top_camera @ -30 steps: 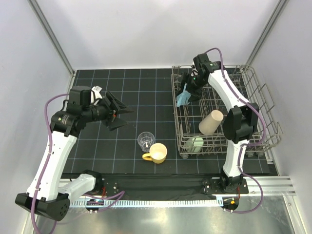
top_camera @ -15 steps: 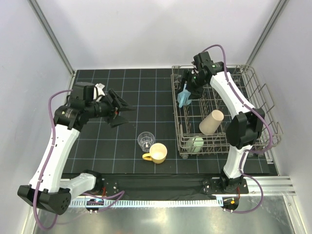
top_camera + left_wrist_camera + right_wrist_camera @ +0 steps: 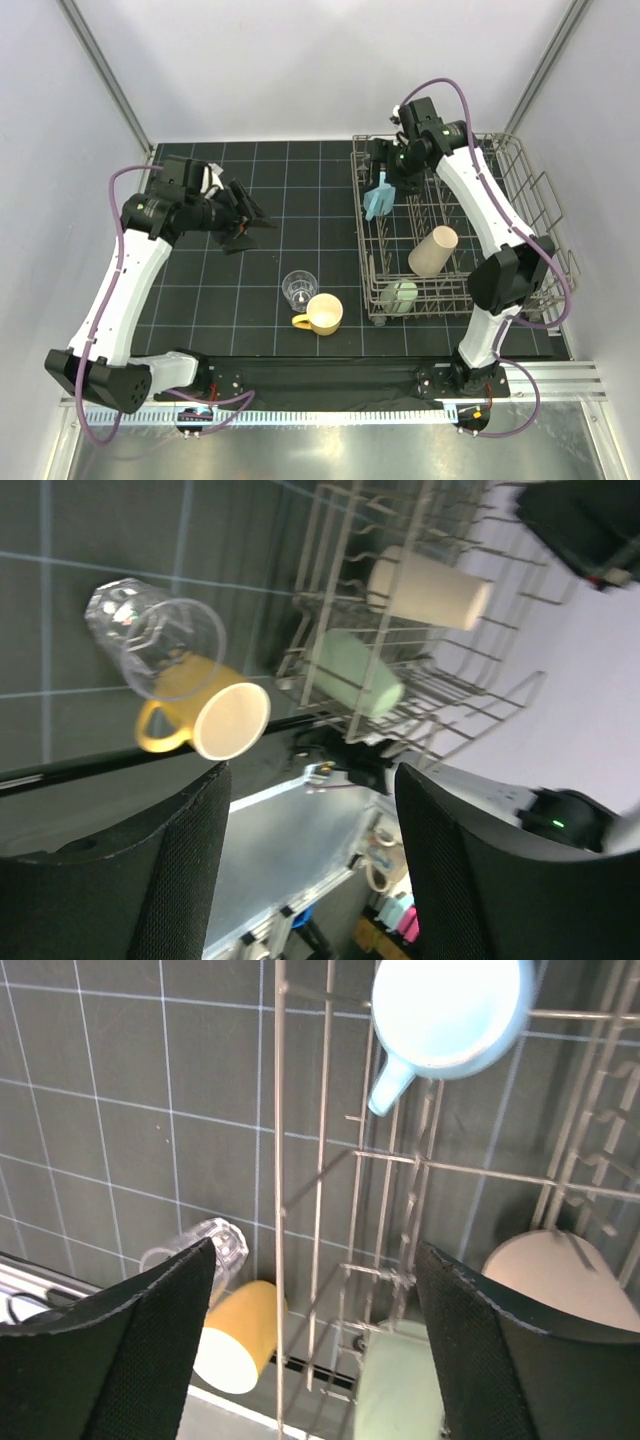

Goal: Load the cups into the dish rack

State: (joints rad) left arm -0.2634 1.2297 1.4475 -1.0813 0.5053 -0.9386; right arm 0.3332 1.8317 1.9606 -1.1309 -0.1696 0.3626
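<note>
In the dish rack [image 3: 522,188]: blue cup [image 3: 378,201], tan cup [image 3: 432,250], green cup [image 3: 400,296]. Left of rack: glass [image 3: 298,287], yellow mug [image 3: 323,313]. Right gripper [image 3: 384,172] over rack, spread, empty; left gripper [image 3: 254,222] well left, spread.

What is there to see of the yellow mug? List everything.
The yellow mug looks like smooth plastic or ceramic, paler inside, with one loop handle pointing toward the left arm's side. It seems to stand upright, mouth up and empty, on the dark gridded mat, outside the dish rack by its near left corner. The clear glass sits close beside it; contact cannot be told. No end effector touches it.
</note>
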